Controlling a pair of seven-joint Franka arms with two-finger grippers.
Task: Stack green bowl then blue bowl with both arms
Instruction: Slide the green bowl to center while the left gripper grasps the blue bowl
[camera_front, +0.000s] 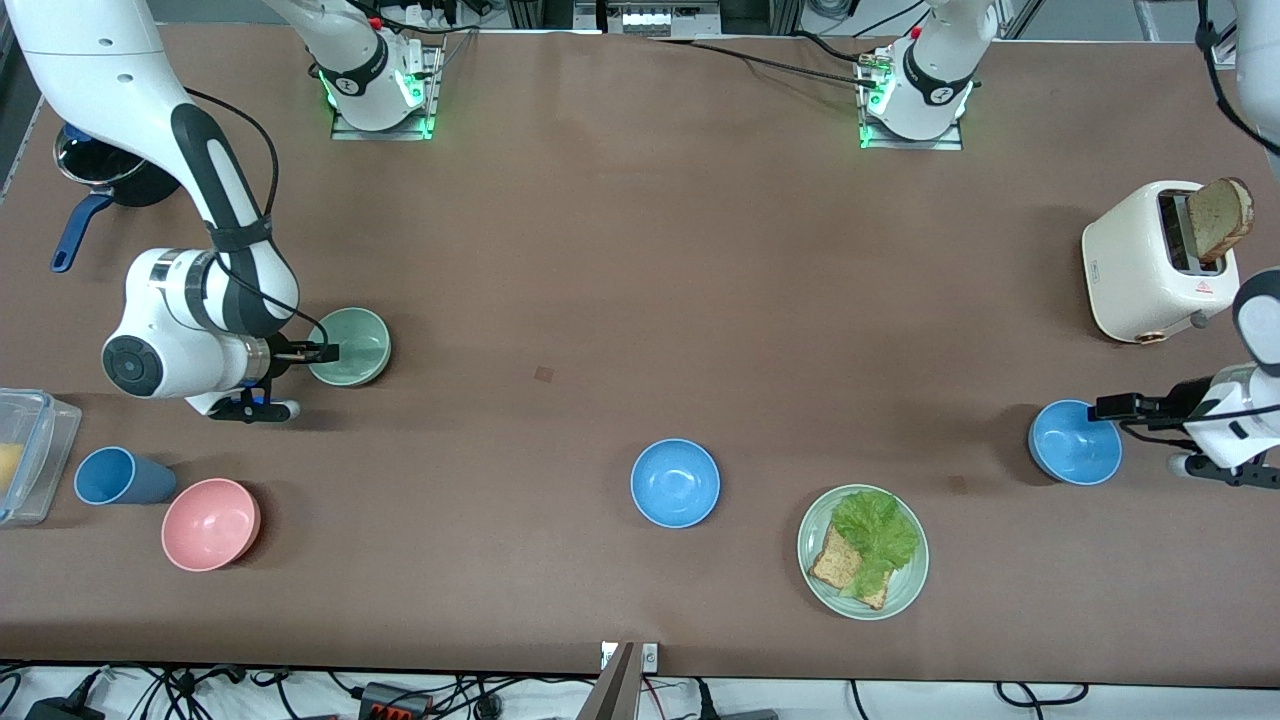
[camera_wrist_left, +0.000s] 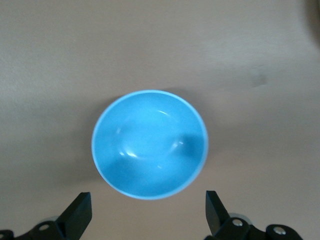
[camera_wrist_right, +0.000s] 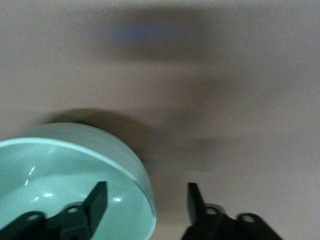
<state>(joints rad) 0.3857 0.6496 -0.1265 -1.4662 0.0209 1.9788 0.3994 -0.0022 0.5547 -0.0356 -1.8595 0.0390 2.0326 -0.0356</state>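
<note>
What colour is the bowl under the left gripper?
Glossy sky blue bowl, clearest in the left wrist view.

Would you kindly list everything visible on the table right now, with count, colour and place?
green bowl: one, pale mint, toward the right arm's end, its rim between the right end effector's fingers.
blue bowls: two, sky blue; one mid-table near the front camera, one toward the left arm's end.
pink bowl: one, pink, near the front camera, beside the cup.
cup: one, blue, standing upright.
plate: one, green, with bread and lettuce, beside the central blue bowl.
toaster: one, cream, bread slice sticking out, at the left arm's end.
pan: one, dark with a blue handle.
container: one, clear plastic.
right end effector: open, straddling the green bowl's rim.
left end effector: open, over the end blue bowl.
</note>
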